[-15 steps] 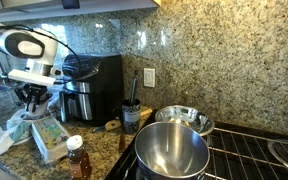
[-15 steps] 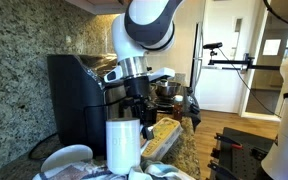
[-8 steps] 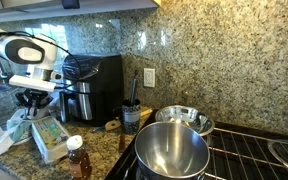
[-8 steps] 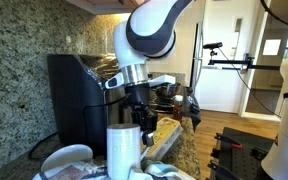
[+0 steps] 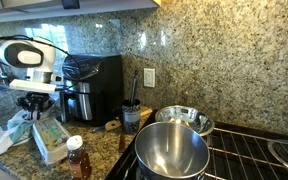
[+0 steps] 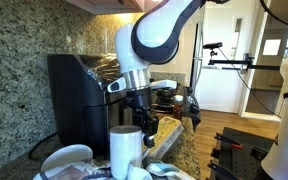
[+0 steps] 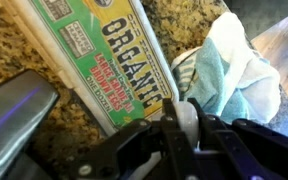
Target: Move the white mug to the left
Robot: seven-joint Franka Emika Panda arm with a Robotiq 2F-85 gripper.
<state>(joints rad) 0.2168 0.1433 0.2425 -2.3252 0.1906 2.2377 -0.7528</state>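
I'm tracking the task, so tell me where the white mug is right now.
In an exterior view the white mug is low and centre, right at the gripper, just right of the black air fryer.

Arm [image 6: 162,40] bent over, hand [image 5: 34,103] pointing down, pinched

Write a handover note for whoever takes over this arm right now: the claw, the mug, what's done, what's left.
Claw: looks shut on the handle of the white mug.
Mug: upright in front of the black air fryer. The green box and towel lie below the claw. The mug's base is hidden, so I can't tell if it is lifted.
Done: grasp, apparently.
Left: set the mug down, release.
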